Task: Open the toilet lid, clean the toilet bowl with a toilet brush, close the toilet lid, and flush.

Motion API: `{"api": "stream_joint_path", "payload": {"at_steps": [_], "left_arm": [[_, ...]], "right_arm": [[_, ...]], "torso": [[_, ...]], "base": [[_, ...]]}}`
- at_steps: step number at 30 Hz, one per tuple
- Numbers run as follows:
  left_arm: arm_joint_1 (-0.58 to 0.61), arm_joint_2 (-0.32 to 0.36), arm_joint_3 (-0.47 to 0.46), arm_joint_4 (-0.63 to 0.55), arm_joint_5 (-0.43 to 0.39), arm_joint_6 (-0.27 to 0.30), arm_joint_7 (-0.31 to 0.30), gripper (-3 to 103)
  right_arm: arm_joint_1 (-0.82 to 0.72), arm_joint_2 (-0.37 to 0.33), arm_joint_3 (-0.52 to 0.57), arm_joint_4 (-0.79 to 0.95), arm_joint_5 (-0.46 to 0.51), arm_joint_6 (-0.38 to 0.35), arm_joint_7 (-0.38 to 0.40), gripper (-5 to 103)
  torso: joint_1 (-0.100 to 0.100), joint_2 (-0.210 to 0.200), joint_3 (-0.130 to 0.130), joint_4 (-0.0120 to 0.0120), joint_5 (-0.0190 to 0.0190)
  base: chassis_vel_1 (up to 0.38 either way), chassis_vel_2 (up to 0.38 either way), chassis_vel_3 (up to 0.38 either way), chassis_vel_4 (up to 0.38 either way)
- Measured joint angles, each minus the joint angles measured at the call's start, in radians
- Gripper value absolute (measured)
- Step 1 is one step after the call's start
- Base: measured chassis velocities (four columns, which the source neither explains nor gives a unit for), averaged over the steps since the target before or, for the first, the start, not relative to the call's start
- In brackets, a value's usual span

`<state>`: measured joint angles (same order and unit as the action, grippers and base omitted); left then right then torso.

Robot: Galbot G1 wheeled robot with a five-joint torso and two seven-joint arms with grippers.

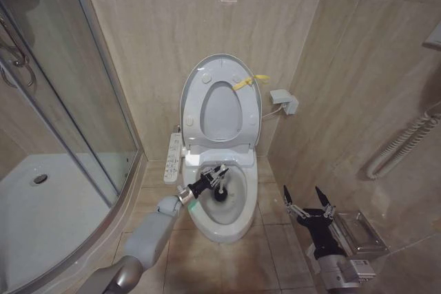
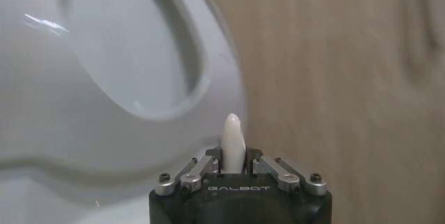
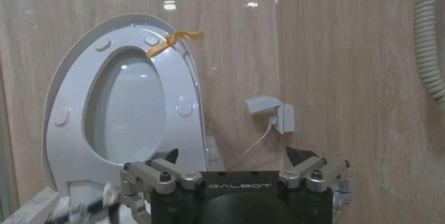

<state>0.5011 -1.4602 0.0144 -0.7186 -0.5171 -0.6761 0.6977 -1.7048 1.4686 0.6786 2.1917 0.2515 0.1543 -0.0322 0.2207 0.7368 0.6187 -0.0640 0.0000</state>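
Reaching over the left side of the bowl (image 1: 222, 219), the left gripper (image 1: 215, 178) is clenched on the brush (image 1: 219, 187). In the head view the dark brush end sits inside the bowl, near its middle, with the gripper just above it. In the left wrist view the white handle (image 2: 232, 139) stands up between the gripper's (image 2: 233, 162) closed fingers, its rounded tip pointing toward the raised seat (image 2: 104, 78).

The lid (image 1: 200, 74) is up, leaning against the tiled wall (image 1: 138, 46) behind the toilet. The ring seat (image 1: 220, 111) is raised too and rests flat against it, so the lid shows as a rim around the seat. A yellow strap (image 1: 249, 81) hangs at the upper right edge of the lid; the right wrist view shows the same strap (image 3: 174, 40) at the top of the lid (image 3: 90, 31).

A long control panel (image 1: 173, 159) runs along the left side of the toilet, just beside the bowl. A small white box (image 1: 284, 101) with a cord is fixed to the wall right of the lid.

The right gripper (image 1: 308, 203) hangs well to the right of the bowl, above the floor (image 1: 272, 239), released, its two fingers (image 1: 287, 196) spread and holding nothing. A glass shower enclosure (image 1: 62, 135) stands to the left.
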Motion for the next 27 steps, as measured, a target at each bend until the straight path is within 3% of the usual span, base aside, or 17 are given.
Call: {"api": "stream_joint_path", "payload": {"at_steps": [1, 4, 7, 13, 19, 23, 27], "left_arm": [[0.0, 0.0, 0.0, 0.0, 0.0, 0.0, 0.0, 22], [-0.019, -0.046, -0.009, 0.02, -0.111, -0.015, -0.06, 22], [-0.022, -0.059, -0.013, 0.036, -0.148, -0.025, -0.092, 22], [0.022, -0.05, -0.01, 0.041, -0.162, -0.005, -0.084, 22], [0.049, -0.034, -0.017, 0.041, -0.1, -0.002, -0.054, 22], [0.05, -0.028, -0.056, 0.046, 0.022, -0.02, -0.023, 22], [0.038, -0.039, -0.072, 0.034, 0.068, -0.035, -0.022, 22]], "right_arm": [[0.0, 0.0, 0.0, 0.0, 0.0, 0.0, 0.0, 100], [0.0, 0.0, 0.0, 0.0, 0.0, 0.0, 0.0, 100], [0.0, 0.0, 0.0, 0.0, 0.0, 0.0, 0.0, 100], [0.0, 0.0, 0.0, 0.0, 0.0, 0.0, 0.0, 100], [0.0, 0.0, 0.0, 0.0, 0.0, 0.0, 0.0, 100], [0.0, 0.0, 0.0, 0.0, 0.0, 0.0, 0.0, 100], [0.0, 0.0, 0.0, 0.0, 0.0, 0.0, 0.0, 100]], "torso": [[0.0, 0.0, 0.0, 0.0, 0.0], [0.0, 0.0, 0.0, -0.0005, 0.0], [0.0, 0.0, 0.0, -0.0005, 0.0], [0.0, 0.0, 0.0, 0.0005, -0.0001], [0.0, 0.0, 0.0, 0.0004, -0.0001], [0.0, 0.0, 0.0, 0.0004, -0.0001], [0.0, 0.0, 0.0, -0.0003, 0.0]], "base": [[0.0, 0.0, 0.0, 0.0], [0.0, 0.0, 0.0, 0.0], [0.0, 0.0, 0.0, 0.0], [0.0, 0.0, 0.0, 0.0], [0.0, 0.0, 0.0, 0.0], [0.0, 0.0, 0.0, 0.0], [0.0, 0.0, 0.0, 0.0]]}}
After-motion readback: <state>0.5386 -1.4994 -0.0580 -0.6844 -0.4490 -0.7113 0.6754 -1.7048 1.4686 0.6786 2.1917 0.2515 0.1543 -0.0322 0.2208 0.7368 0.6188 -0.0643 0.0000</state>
